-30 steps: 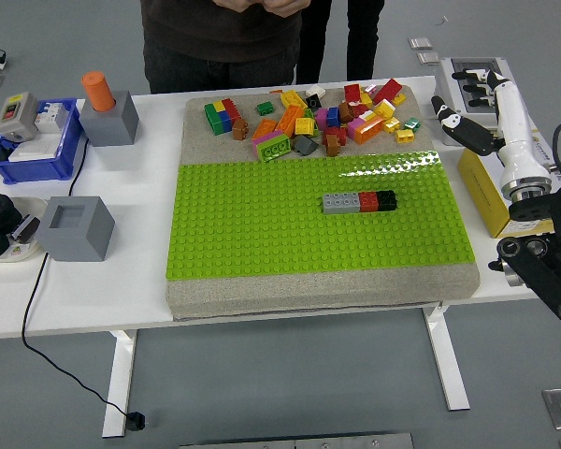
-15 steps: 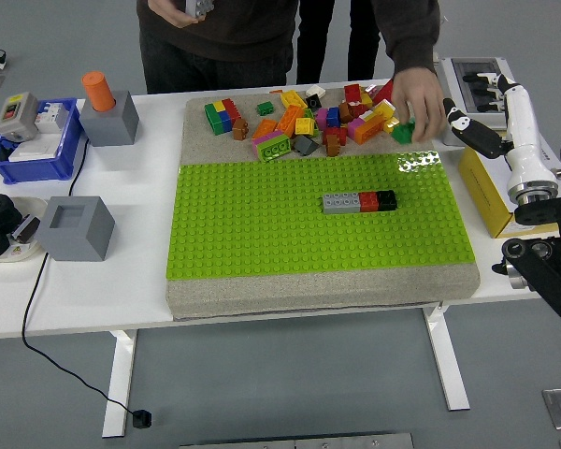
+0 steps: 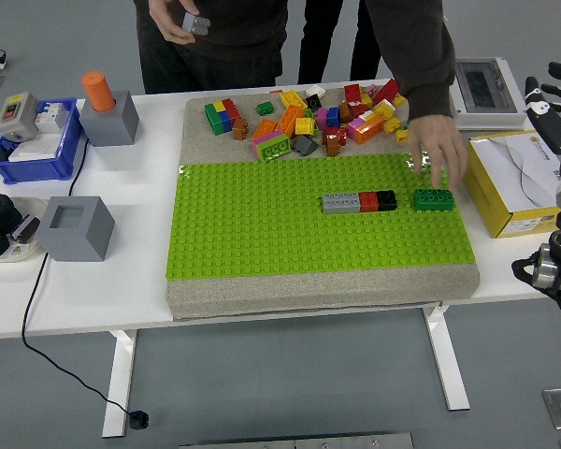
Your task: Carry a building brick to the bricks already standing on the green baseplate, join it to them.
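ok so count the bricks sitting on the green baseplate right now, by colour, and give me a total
Grey: 1
Red: 1
Black: 1
Dark green: 1, standing apart to the right of the row, under the person's hand
Total: 4 on the green baseplate
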`<action>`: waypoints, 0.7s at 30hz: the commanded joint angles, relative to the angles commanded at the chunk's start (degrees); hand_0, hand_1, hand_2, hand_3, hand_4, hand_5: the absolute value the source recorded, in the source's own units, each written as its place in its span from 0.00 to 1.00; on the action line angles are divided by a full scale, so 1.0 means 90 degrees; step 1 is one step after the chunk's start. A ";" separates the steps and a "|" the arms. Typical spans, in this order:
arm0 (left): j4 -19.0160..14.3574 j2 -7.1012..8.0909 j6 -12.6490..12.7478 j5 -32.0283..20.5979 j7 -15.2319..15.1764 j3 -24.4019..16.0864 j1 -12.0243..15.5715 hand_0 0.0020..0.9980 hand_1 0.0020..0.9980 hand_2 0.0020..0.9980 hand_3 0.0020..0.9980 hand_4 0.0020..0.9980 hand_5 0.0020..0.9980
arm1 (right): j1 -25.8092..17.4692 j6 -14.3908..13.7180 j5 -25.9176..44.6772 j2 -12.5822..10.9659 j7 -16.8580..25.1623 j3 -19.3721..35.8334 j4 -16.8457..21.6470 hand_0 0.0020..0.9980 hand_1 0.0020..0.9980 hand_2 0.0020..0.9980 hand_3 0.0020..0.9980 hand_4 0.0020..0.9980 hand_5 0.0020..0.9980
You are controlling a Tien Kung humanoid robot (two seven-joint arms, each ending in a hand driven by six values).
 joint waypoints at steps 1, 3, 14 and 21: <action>0.0000 0.0006 0.0002 0.0003 -0.0002 -0.0011 -0.0001 0.78 0.77 0.72 0.50 1.00 0.88 | -0.0015 0.0006 0.0133 0.0005 0.0070 0.0025 0.0013 0.51 0.65 0.71 0.66 0.73 0.34; 0.0000 0.0019 0.0007 -0.0004 -0.0005 -0.0024 -0.0003 0.78 0.77 0.72 0.50 1.00 0.88 | -0.0050 0.0036 0.0354 0.0012 0.0199 0.0063 0.0038 0.51 0.65 0.71 0.66 0.73 0.34; 0.0000 0.0071 0.0027 0.0025 -0.0017 -0.0139 0.0006 0.78 0.77 0.72 0.48 1.00 0.89 | -0.0447 0.0545 0.2172 -0.0034 0.0684 0.0395 0.0139 0.48 0.59 0.67 0.66 0.74 0.35; 0.0000 0.0074 0.0021 0.0102 -0.0011 -0.0182 0.0017 0.78 0.78 0.72 0.48 1.00 0.88 | -0.0563 0.0742 0.3147 -0.0052 0.0670 0.0501 0.0152 0.46 0.55 0.66 0.66 0.74 0.33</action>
